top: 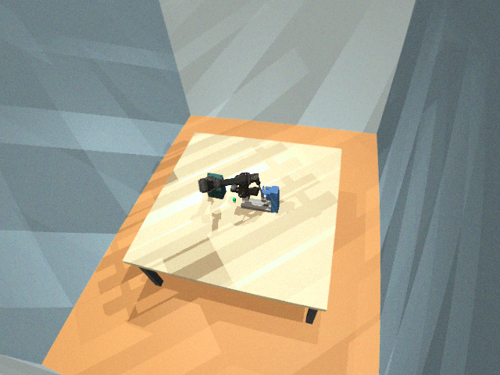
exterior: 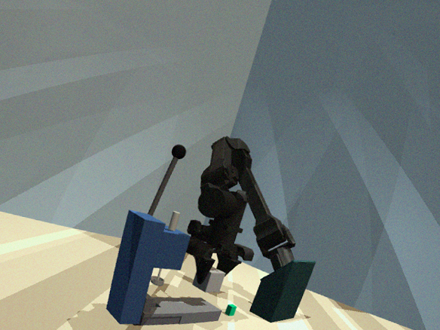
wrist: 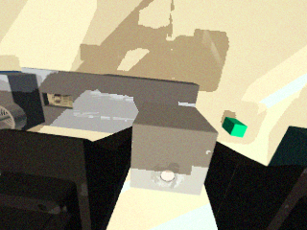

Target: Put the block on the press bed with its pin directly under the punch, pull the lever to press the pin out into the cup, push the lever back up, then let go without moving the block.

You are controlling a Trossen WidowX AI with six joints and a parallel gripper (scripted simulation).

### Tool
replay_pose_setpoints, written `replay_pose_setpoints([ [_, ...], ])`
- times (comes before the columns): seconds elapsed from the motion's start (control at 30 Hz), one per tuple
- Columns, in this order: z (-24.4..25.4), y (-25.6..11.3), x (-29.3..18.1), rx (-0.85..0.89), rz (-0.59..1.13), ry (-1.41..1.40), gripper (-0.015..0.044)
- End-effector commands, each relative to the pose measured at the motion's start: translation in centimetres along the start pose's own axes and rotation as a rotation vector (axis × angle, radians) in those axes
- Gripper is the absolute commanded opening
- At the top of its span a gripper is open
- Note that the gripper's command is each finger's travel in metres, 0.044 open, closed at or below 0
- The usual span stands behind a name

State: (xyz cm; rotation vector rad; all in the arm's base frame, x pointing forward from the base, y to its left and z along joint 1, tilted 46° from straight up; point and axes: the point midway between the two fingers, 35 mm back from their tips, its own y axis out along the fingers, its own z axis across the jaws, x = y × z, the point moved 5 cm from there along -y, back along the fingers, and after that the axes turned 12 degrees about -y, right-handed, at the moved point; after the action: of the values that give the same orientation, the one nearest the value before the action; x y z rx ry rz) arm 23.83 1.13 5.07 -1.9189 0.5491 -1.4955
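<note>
The punch (wrist: 9, 117) is cut off by the left edge of the wrist view. In the exterior view, one finger of the end effector (exterior: 216, 266) covers part of the block (exterior: 211, 280). In the top view, the arm (top: 232, 182) obscures the block; the green piece (top: 233, 199) is too small for its shape to be determined.

Pale wooden table (top: 250, 250) (exterior: 42, 252) (wrist: 259, 29) — blue press (top: 274, 198) (exterior: 129, 266) with grey bed (top: 256, 204) (exterior: 186, 310) (wrist: 101, 111), small green block (top: 233, 199) (exterior: 230, 309) (wrist: 236, 126) near, dark teal base (top: 216, 176) (exterior: 302, 274) (wrist: 293, 146).
</note>
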Motion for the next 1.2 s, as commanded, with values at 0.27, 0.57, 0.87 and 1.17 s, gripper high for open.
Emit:
replay_pose_setpoints([
  [0.27, 0.0, 3.0, -0.1, -0.004, -0.006, -0.01, 0.0],
  [0.57, 0.0, 4.0, -0.1, -0.004, -0.006, -0.01, 0.0],
  [0.87, 0.0, 4.4, 0.0, 0.0, -0.003, -0.002, 0.0052],
  [1.17, 0.0, 4.4, 0.0, 0.0, -0.003, -0.002, 0.0289],
])
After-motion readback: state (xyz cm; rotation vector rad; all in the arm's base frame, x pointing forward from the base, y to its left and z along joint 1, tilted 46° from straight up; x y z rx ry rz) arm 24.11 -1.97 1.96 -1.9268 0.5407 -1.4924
